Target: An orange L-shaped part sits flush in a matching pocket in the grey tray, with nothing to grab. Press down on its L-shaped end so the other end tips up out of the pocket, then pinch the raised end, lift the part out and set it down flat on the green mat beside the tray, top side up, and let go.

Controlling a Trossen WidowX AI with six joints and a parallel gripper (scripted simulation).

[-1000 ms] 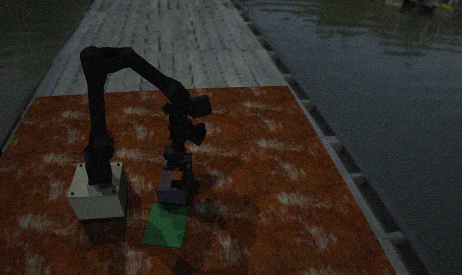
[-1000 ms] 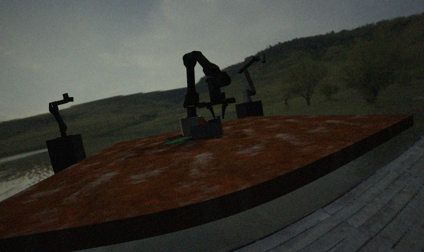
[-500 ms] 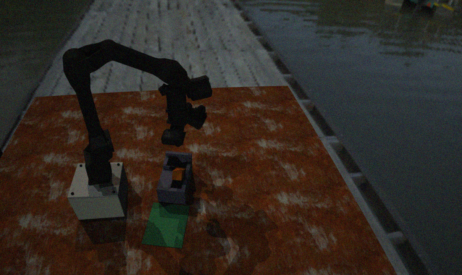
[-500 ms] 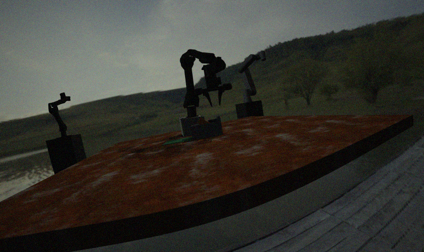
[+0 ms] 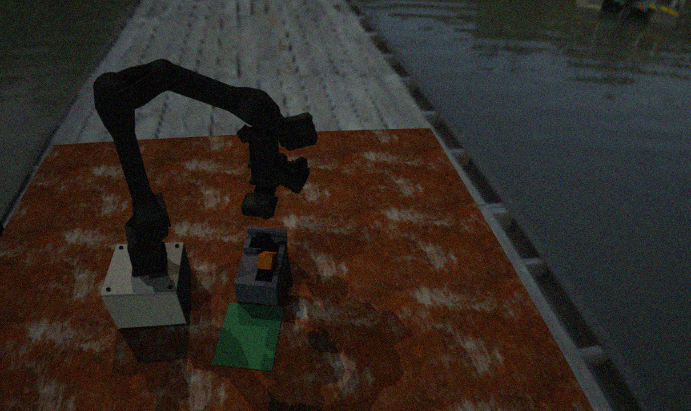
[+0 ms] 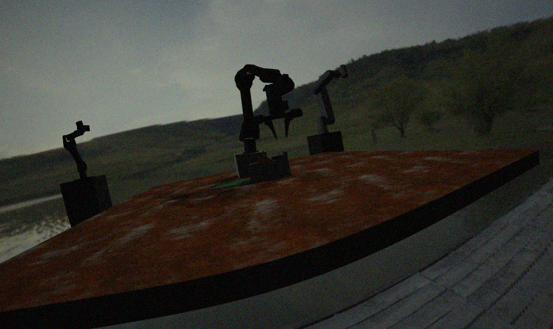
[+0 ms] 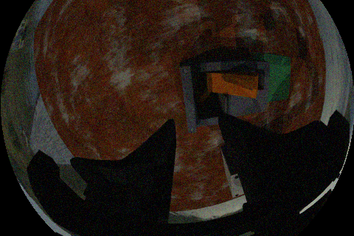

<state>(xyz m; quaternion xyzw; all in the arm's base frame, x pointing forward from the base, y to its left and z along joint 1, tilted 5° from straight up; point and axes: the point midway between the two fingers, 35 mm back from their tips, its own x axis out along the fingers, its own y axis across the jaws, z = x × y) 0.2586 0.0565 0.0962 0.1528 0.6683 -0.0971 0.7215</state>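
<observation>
The orange L-shaped part (image 5: pixel 265 260) (image 6: pixel 265 157) (image 7: pixel 237 85) is tipped in the grey tray (image 5: pixel 256 293) (image 6: pixel 270 170) (image 7: pixel 189 99). Its end toward the mat stands up out of the pocket, with dark empty pocket showing below it in the top view. Its L-shaped end sits low in the deep, shadowed part of the tray and is hard to make out. My gripper (image 6: pixel 281 137) (image 7: pixel 197 120) is partly open and empty, above the tray's far end, clear of the part. The green mat (image 5: pixel 250 337) (image 6: pixel 231 183) (image 7: pixel 279 77) lies beside the tray, bare.
The arm's pale base block (image 5: pixel 148 310) stands left of the tray in the top view. The tray has a raised wall (image 5: pixel 268 231) at its far end. All stand on a rust-coloured table (image 5: pixel 368 234) (image 6: pixel 303 212). Two other arms stand beyond the table in the exterior view.
</observation>
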